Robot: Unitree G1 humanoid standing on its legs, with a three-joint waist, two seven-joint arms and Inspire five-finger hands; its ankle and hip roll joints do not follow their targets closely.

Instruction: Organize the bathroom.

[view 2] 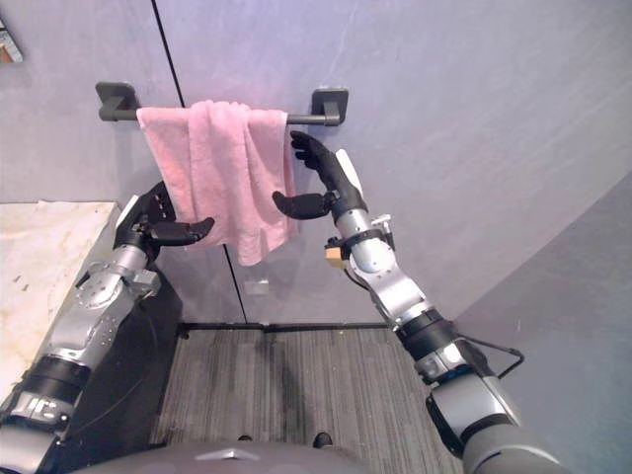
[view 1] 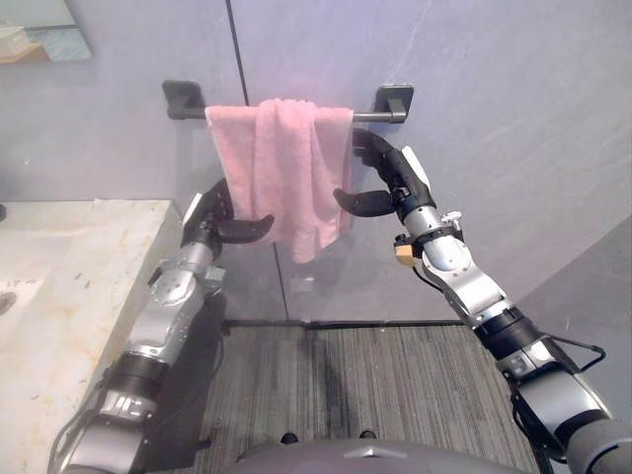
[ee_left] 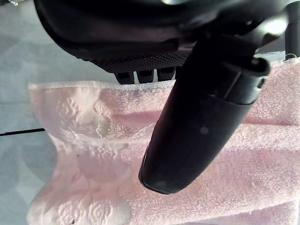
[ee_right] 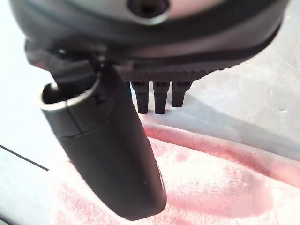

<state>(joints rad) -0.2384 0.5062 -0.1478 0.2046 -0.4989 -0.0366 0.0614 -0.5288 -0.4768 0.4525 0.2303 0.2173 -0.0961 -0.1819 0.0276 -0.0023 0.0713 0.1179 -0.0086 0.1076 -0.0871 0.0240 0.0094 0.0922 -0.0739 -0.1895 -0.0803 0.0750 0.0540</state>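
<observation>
Overhead, a pink towel point(view 1: 286, 173) drapes over a wall bar point(view 1: 375, 117), long axis hanging downward; left hand point(view 1: 222, 219) and right hand point(view 1: 380, 183) flank it, fingers spread; wrist views show each thumb over towel, nothing pinched; best to smooth both edges evenly.

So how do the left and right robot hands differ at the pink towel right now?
The left robot hand sits lower, at the left edge of the pink terry towel; the right robot hand is higher, at its right edge just under the dark wall rail. Both are open with the thumb out towards the cloth.
</observation>
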